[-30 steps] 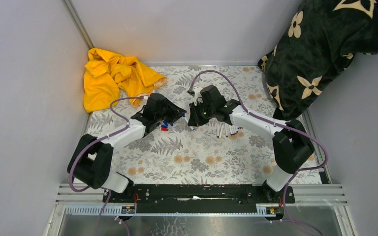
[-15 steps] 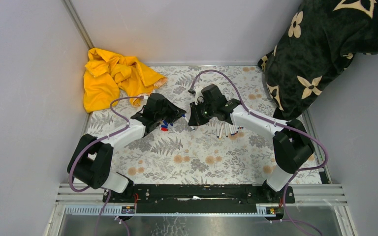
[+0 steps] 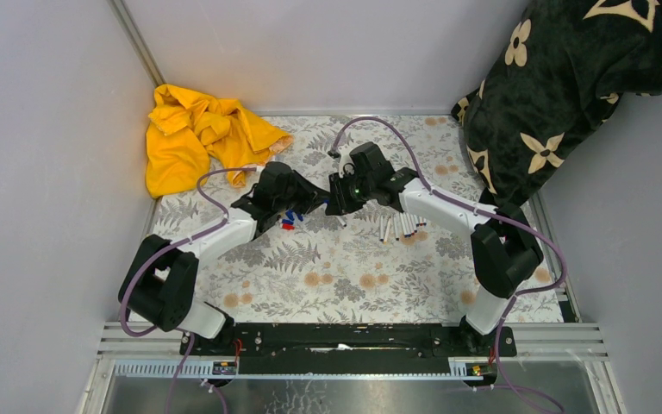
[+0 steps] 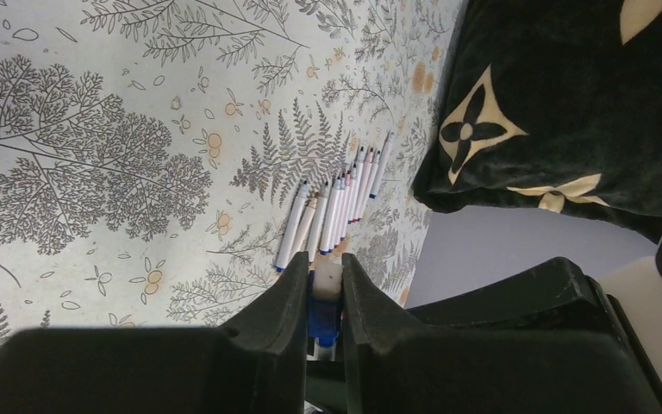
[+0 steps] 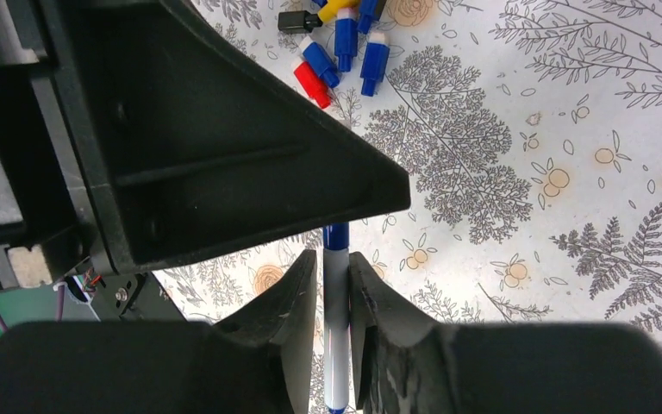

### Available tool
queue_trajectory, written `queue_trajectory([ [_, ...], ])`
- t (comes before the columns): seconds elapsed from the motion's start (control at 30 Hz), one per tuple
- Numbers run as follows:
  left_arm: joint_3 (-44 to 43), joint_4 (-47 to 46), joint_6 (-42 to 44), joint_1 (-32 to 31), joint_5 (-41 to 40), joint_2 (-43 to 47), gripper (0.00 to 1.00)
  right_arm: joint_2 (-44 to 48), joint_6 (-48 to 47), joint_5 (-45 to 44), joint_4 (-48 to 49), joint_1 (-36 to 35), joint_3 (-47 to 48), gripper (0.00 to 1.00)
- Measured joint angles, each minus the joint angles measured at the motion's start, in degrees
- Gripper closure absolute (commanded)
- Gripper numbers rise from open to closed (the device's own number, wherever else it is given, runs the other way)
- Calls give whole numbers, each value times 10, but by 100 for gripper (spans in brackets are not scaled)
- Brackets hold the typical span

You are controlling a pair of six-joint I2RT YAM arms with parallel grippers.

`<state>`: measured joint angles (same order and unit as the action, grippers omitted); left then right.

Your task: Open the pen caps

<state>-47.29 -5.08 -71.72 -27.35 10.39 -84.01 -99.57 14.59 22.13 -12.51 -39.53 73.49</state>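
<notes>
left gripper (image 4: 326,274) clenched on short blue plastic pen cap (image 4: 323,315) | right gripper (image 5: 334,264) round slim white pen barrel (image 5: 336,345), grip unclear

About nine loose pens (image 4: 332,216); at least three blue caps (image 5: 345,39), one red cap (image 5: 312,84).

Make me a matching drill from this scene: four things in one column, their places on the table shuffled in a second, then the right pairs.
Things
1. yellow cloth
2. flowered blanket
3. row of pens
4. loose caps

Places
A. right of centre, lying side by side
B. back left corner
C. left of centre, in a small heap
D. back right corner

Pairs: 1-B, 2-D, 3-A, 4-C
</notes>
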Motion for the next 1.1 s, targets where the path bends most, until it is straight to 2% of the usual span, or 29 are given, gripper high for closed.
queue_trajectory([
  [0.07, -3, -1, -2, 0, 2, -2, 100, -4, 2, 0, 0, 0, 5, 75],
  [0.13, -5, -1, -3, 0, 2, -5, 100, -7, 3, -1, 0, 1, 7, 80],
  [0.23, -6, 0, -4, 0, 2, -6, 100, -10, 3, -1, 0, 2, 9, 98],
  [0.27, -6, 2, -4, 0, 1, -6, 100, -11, 4, -2, 0, 2, 9, 100],
  [0.6, -19, 31, -49, 5, -45, -12, 100, -14, 5, -5, 37, 3, -4, 100],
  [0.7, -21, 28, -82, 13, -60, -31, 100, -13, 11, -3, 80, 5, -42, 100],
  [0.8, -38, 12, -103, 43, -79, -61, 100, -5, 17, 10, 99, 4, -121, 100],
  [0.97, -71, 0, -87, 80, -80, -82, 100, 11, 19, 16, 98, 2, -208, 100],
  [1.1, -111, 22, -32, 92, -67, -101, 100, 30, 16, 10, 96, 2, -210, 100],
])
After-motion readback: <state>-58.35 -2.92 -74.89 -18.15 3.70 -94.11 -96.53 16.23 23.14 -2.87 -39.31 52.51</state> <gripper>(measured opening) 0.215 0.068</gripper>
